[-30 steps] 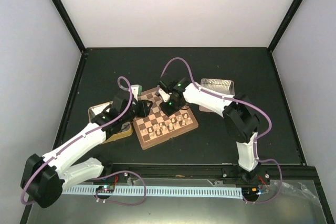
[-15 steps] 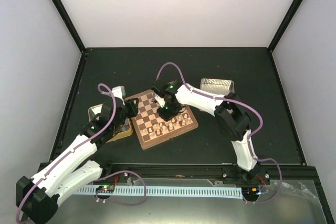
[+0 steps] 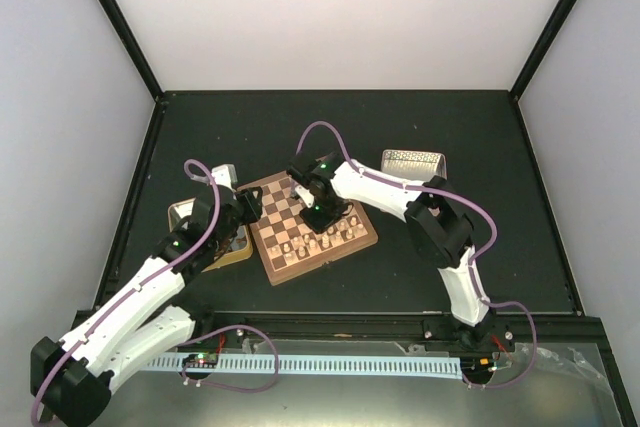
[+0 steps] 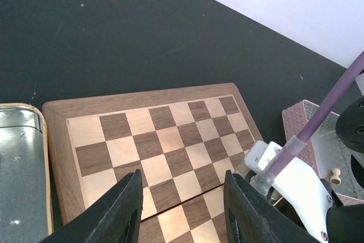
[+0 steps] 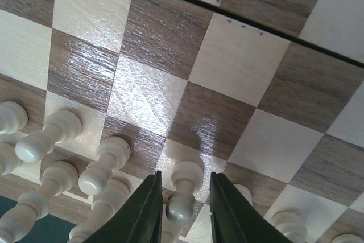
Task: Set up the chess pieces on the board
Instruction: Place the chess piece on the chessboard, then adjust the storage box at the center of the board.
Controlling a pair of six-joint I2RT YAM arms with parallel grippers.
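The board lies at the table's middle, with cream chess pieces in rows along its near edge. My right gripper is low over those rows. In the right wrist view its jaws stand a little open on either side of an upright pawn on a light square, with a small gap on each side. More pawns stand to its left. My left gripper is open and empty over the board's left corner; in the left wrist view it hangs above bare squares.
A metal tray lies behind the board on the right, with one cream piece in it. Another tray with a gold rim lies to the board's left, under my left arm. The right arm reaches over the board.
My left arm has drawn back to the left, off the board's middle. My right gripper has shifted slightly left and down over the piece rows.
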